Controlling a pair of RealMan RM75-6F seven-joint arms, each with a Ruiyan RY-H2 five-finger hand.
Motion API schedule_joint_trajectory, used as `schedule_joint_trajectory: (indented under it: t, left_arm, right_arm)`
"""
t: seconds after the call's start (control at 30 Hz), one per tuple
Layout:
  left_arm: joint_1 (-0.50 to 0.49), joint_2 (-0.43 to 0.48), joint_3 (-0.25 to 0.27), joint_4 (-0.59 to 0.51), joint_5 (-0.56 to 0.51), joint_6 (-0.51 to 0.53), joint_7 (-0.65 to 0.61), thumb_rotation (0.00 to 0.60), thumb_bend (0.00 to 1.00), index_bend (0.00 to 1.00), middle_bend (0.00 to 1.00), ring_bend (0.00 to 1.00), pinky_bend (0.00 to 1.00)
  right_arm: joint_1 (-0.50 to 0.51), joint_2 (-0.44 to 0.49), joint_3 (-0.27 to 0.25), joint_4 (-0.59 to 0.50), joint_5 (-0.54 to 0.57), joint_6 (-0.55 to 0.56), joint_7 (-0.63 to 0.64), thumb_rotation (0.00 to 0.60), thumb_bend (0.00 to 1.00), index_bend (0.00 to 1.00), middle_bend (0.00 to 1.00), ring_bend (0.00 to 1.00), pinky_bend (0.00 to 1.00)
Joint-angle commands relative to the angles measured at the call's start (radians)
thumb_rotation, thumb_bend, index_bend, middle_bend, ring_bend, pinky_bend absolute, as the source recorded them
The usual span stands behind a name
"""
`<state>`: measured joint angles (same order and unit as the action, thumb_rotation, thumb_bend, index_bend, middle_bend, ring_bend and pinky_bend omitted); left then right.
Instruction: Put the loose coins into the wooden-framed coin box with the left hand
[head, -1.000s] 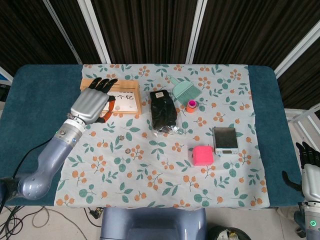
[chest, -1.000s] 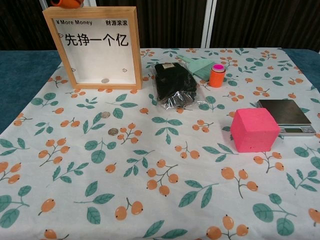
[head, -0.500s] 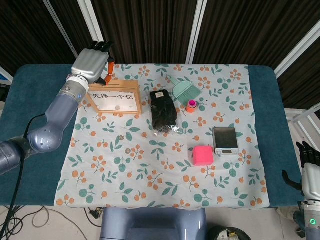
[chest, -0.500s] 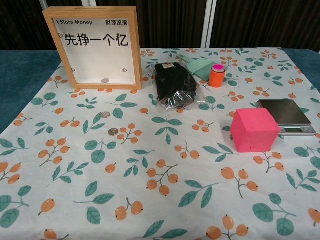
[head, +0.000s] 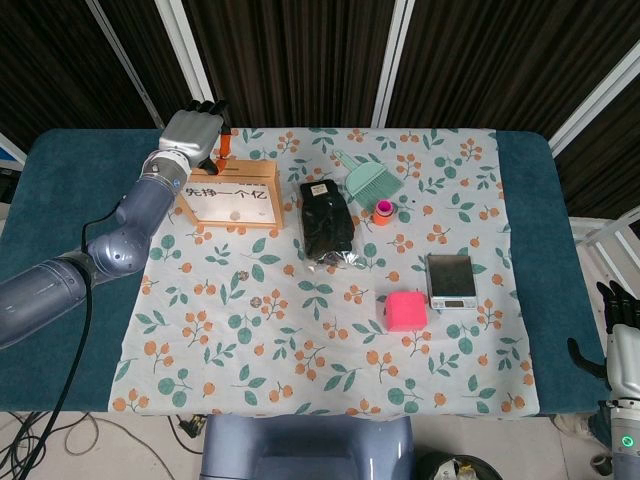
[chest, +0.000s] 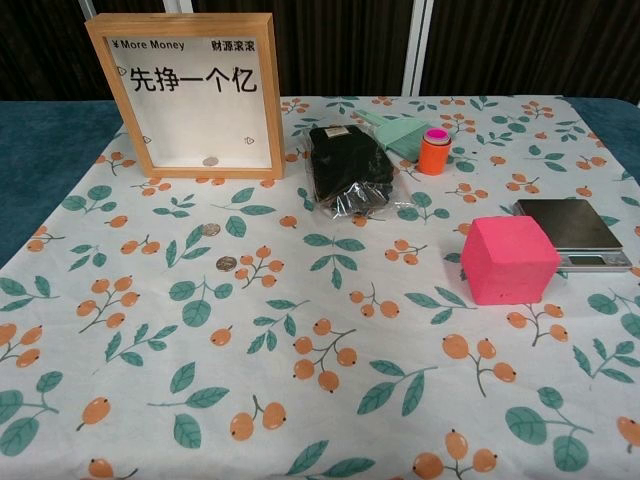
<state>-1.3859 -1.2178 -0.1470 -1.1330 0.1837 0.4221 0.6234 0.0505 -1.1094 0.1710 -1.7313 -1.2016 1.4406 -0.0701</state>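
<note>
The wooden-framed coin box (head: 230, 195) stands upright at the cloth's back left, and the chest view shows it (chest: 98, 100) with one coin (chest: 210, 161) lying inside at the bottom. Two loose coins lie on the cloth in front of it, one nearer the box (chest: 210, 229) and one further out (chest: 227, 263); from the head they appear as small dots (head: 240, 270) (head: 255, 300). My left hand (head: 193, 135) hovers above and behind the box's left top corner, back toward the camera, fingers apart, nothing seen in it. My right hand (head: 622, 345) hangs off the table's right front edge, holding nothing.
A black packet (head: 326, 220) lies right of the box, with a green brush (head: 370, 180) behind it and an orange bottle (head: 383, 212) to its right. A pink cube (head: 405, 310) and a small scale (head: 451, 280) sit on the right half of the cloth.
My left hand has moved off the front of the coin box and drawn back behind its top edge. Coins and box have not moved.
</note>
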Motion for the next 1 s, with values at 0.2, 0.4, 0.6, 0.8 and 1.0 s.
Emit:
schedule_joint_trajectory:
  t: [0.2,0.4,0.6,0.8,1.0]
  left_arm:
    - [-0.016,-0.003,0.046,0.007,0.024,-0.017,-0.048,0.6,0.59,0.66,0.0,0.0,0.0]
    - [-0.024,0.003,0.069,-0.003,0.036,-0.025,-0.088,0.6,0.58,0.64,0.0,0.0,0.0]
    - [-0.033,-0.015,0.094,0.015,0.056,-0.028,-0.123,0.6,0.57,0.63,0.0,0.0,0.0]
    - [-0.042,-0.032,0.113,0.038,0.07,-0.028,-0.151,0.6,0.57,0.63,0.0,0.0,0.0]
    - [-0.053,-0.032,0.129,0.037,0.082,-0.021,-0.172,0.6,0.57,0.62,0.0,0.0,0.0]
  right_arm:
    - [0.0,0.001,-0.001,-0.002,0.0,-0.002,-0.002,0.6,0.39,0.09,0.03,0.0,0.0]
    - [0.0,0.0,0.001,-0.001,0.007,-0.002,-0.006,0.6,0.39,0.09,0.03,0.0,0.0]
    - [-0.001,-0.001,0.004,-0.003,0.015,0.0,-0.008,0.6,0.39,0.09,0.03,0.0,0.0]
    - [0.0,-0.001,0.003,-0.005,0.015,-0.002,-0.011,0.6,0.39,0.09,0.03,0.0,0.0]
    - [0.0,0.0,0.004,-0.004,0.019,-0.004,-0.009,0.6,0.39,0.09,0.03,0.0,0.0]
